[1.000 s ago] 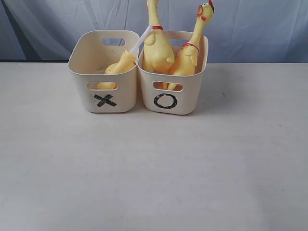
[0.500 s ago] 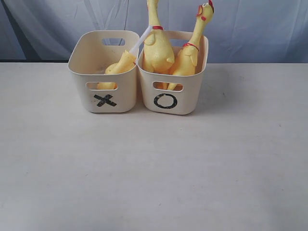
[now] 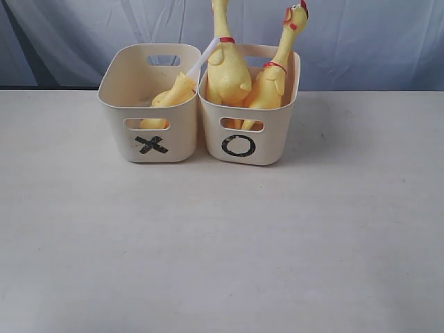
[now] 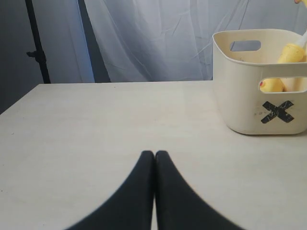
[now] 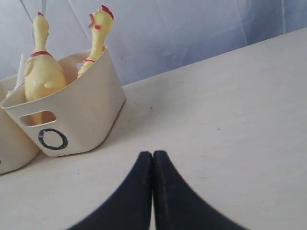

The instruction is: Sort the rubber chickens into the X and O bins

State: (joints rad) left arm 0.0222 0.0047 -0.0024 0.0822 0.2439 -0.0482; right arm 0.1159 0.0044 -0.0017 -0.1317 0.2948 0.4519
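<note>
Pressing the left claw [image 4: 154, 154] fully shut, gripping nothing, hanging well above the bare desk [image 4: 96, 120], well back from the X bin [image 4: 240, 105]. Pressing the right claw [image 5: 152, 154] shut too, also empty, well back from the O bin [image 5: 86, 110]. Lying down inside the X bin: one rubber chicken [image 3: 177, 90]. Standing side by side in the O bin: a tall rubber chicken [image 3: 229, 69] and a leaning rubber chicken [image 3: 272, 80], necks poking high over the rim. Looking finished with the sorting, so waiting well back from both bins, taking care not to bump those tall necks.
</note>
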